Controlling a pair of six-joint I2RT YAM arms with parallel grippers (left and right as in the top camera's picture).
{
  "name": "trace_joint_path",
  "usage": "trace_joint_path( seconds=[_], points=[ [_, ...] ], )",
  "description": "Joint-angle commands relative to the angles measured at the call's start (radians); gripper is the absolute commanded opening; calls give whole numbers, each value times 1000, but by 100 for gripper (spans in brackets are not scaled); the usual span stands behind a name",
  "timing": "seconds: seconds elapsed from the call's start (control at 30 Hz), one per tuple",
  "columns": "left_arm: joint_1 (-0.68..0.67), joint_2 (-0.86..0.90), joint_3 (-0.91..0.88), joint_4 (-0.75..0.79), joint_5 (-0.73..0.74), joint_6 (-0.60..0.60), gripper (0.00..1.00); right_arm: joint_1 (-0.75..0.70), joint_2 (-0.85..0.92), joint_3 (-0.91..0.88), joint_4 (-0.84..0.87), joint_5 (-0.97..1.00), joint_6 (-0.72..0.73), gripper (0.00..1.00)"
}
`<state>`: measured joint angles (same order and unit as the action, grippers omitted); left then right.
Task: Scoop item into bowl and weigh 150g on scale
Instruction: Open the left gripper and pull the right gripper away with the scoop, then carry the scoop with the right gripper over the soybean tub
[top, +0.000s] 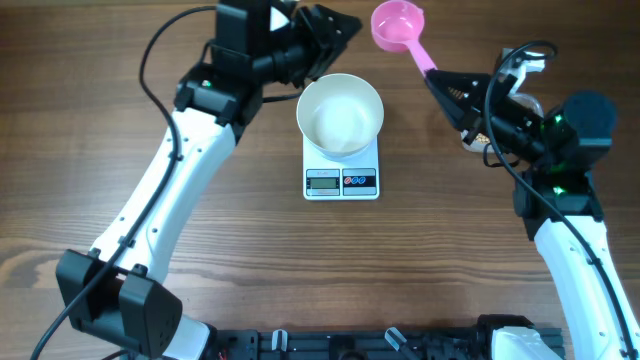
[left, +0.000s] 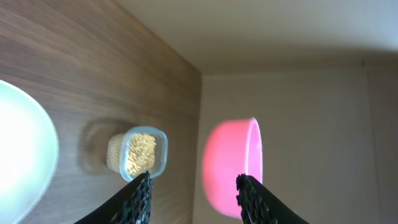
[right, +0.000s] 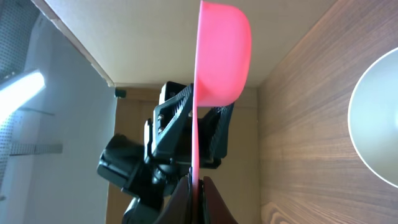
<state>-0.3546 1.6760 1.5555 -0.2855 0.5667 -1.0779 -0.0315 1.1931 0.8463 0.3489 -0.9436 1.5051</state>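
The white bowl (top: 340, 112) stands on the small white scale (top: 341, 180) at mid-table, and its inside looks plain white. My right gripper (top: 434, 79) is shut on the handle of a pink scoop (top: 398, 25), whose cup hangs in the air beyond the bowl's far right. The right wrist view shows the scoop (right: 221, 53) edge-on, with its thin handle pinched in the right gripper (right: 198, 186). My left gripper (top: 345, 35) hovers open at the bowl's far side. In its wrist view the left gripper (left: 194, 186) holds nothing. Tan beans (left: 142, 151) fill a clear tub (left: 160, 149) beyond it.
In the overhead view my right arm (top: 560, 150) covers most of the tub at the table's right. The left arm (top: 180, 170) slants across the left half of the table. The table runs on well beyond both grippers.
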Motion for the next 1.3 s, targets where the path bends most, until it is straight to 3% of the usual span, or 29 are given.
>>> trace_joint_path(
  seconds=[0.0,0.23,0.33,0.5,0.73,1.0,1.17,1.27],
  points=[
    [15,2,11,8,2,17,49,-3,1,23,2,-68,-28,4],
    [15,2,11,39,27,31,56,-3,5,23,-32,-146,-185,4],
    [23,0,11,52,40,152,57,-3,6,23,-82,-130,-253,4],
    [46,-8,11,25,22,232,67,-3,5,23,-118,-82,-274,5],
    [86,-90,11,-177,-202,413,68,-29,3,38,-134,-58,-319,5],
    [106,-202,11,-417,-279,588,68,-53,3,172,-414,88,-521,5],
    [85,-209,11,-594,-237,656,59,-53,6,388,-779,361,-767,5],
    [58,-207,11,-686,-235,656,29,-53,12,532,-972,564,-886,5]
  ],
)
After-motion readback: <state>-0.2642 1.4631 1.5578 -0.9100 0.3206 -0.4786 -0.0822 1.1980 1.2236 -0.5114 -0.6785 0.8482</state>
